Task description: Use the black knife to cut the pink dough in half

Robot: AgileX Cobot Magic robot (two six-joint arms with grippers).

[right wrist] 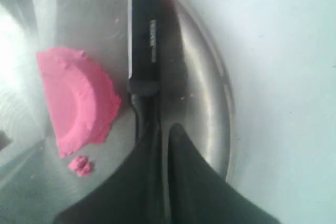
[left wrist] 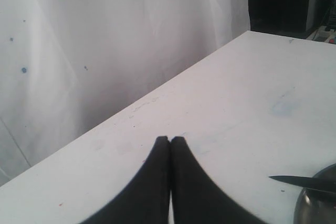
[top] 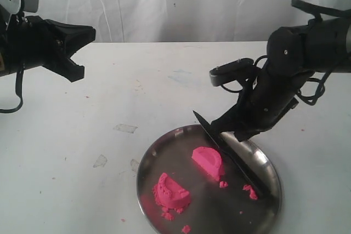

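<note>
My left end effector [top: 77, 47] hangs in the air above the left edge of the counter [top: 137, 86], well apart from everything else. In the left wrist view its fingers [left wrist: 157, 182] are pressed together with nothing between them, so it is clenched and empty.

Toward the near edge of the counter, right of the middle, sits the steel plate [top: 263, 160]. The pink dough lies on it in two half-round pieces, apart from each other: one half [top: 171, 192] at the near left part of the plate with loose crumbs [top: 167, 213] just beside it, the other half [top: 207, 160] nearer the plate's middle, its flat cut face turned away from the blade. A few more pink bits [top: 250, 191] lie toward the plate's right side.

The black knife [top: 219, 142] lies just beside that second half, its point reaching out past the plate's far left rim and its handle running toward the near right rim.

My right end effector [top: 241, 130] is down over the far right part of the plate. In the right wrist view its fingers [right wrist: 181, 171] are nearly shut beside the knife.
</note>
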